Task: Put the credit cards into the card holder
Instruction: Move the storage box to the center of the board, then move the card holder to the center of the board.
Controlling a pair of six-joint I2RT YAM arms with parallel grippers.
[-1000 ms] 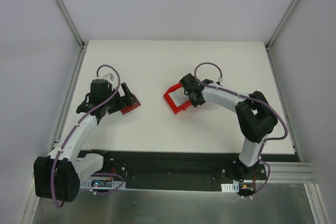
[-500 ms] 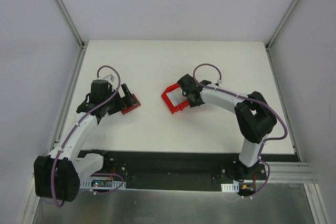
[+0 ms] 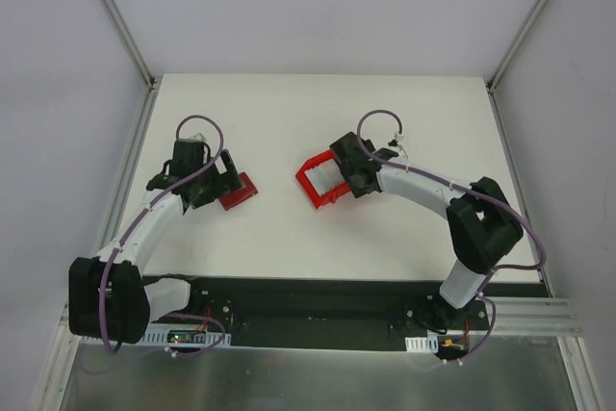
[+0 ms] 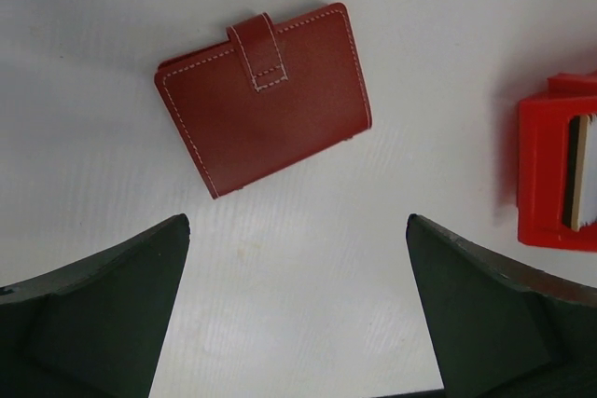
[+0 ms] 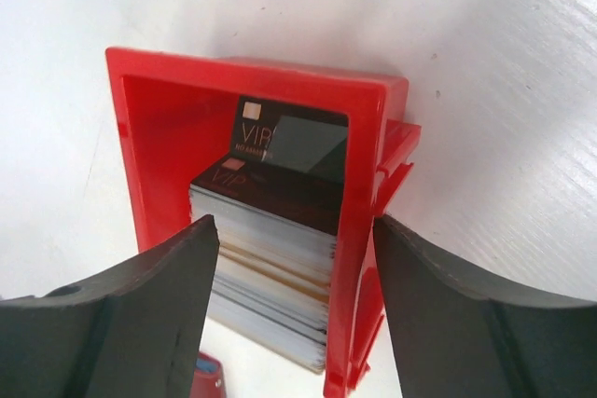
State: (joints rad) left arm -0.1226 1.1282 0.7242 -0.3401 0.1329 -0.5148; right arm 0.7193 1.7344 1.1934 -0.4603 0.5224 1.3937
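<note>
The card holder, a closed red wallet with its tab fastened, lies flat on the white table, also seen in the top view. My left gripper hovers open just short of it, nothing between its fingers. The credit cards form a thick stack with a dark VIP card on top, inside a red plastic bin. My right gripper is open and straddles the bin's right wall and the stack; one finger is by the cards, the other outside the wall.
The red bin sits mid-table between the two arms, and shows at the right edge of the left wrist view. White enclosure walls border the table on three sides.
My right gripper has opened wide around the bin wall after nudging the bin slightly left. The left arm has shifted a little back from the wallet, still open.
</note>
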